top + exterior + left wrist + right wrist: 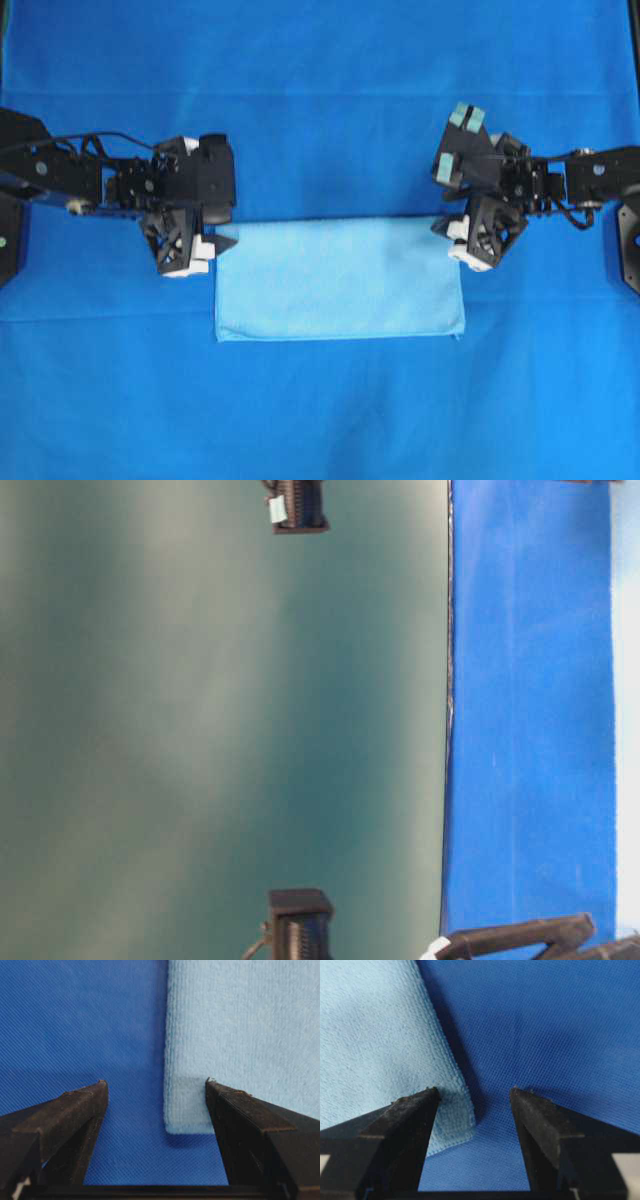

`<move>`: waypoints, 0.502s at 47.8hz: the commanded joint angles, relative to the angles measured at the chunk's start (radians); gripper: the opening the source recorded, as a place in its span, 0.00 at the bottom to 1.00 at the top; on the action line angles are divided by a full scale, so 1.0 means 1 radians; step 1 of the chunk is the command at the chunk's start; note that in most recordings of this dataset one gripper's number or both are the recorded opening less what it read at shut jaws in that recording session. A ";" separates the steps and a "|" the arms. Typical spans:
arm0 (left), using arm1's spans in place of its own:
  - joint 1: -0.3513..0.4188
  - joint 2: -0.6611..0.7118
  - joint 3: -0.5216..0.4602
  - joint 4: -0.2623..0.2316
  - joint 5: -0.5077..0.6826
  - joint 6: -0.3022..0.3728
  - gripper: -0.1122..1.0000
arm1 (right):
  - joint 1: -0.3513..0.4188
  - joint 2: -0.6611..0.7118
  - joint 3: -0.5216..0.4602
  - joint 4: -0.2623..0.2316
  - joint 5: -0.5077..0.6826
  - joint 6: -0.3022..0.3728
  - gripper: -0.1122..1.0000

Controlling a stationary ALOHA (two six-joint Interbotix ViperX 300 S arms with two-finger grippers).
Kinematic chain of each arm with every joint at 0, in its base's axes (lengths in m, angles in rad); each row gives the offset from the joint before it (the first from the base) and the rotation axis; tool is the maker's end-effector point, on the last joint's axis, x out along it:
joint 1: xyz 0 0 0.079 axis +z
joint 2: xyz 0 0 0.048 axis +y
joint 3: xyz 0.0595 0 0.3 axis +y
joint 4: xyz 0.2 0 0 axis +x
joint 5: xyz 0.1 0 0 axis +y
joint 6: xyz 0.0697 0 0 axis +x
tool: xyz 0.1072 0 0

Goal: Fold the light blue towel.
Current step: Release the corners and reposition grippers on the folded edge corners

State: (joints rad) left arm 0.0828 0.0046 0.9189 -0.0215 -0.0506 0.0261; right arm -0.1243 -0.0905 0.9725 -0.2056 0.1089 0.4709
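step: towel already folded once, I get set for the next fold | towel: light blue towel flat on the blue sheet, between my hands | left gripper: wide open over towel's corner, holding nothing | right gripper: wide open over other corner, empty | next: go down, pinch corners

This looks like a robotics lab set up for recording, not a home or shop: the whole desk is draped in one deep blue sheet, smooth apart from a few faint creases. Two black robot arms, the left arm and the right arm, reach in from opposite sides with exposed cables and camera brackets at the wrists. In the table-level view a plain grey-green backdrop stands behind the sheet
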 commanded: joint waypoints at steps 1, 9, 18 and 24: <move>0.003 -0.005 -0.005 0.000 -0.011 0.002 0.77 | -0.003 0.002 -0.002 0.002 -0.014 0.002 0.65; 0.003 -0.005 -0.003 0.000 -0.005 0.003 0.69 | -0.002 0.005 0.000 0.003 -0.014 0.002 0.65; -0.002 -0.006 -0.003 0.000 0.015 0.011 0.49 | -0.002 0.005 0.000 0.002 -0.009 0.002 0.63; -0.011 -0.003 -0.011 0.000 0.055 0.038 0.30 | -0.002 0.005 -0.002 0.000 -0.008 -0.002 0.43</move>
State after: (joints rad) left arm 0.0798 0.0092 0.9219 -0.0215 -0.0138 0.0537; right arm -0.1243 -0.0782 0.9787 -0.2040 0.1043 0.4709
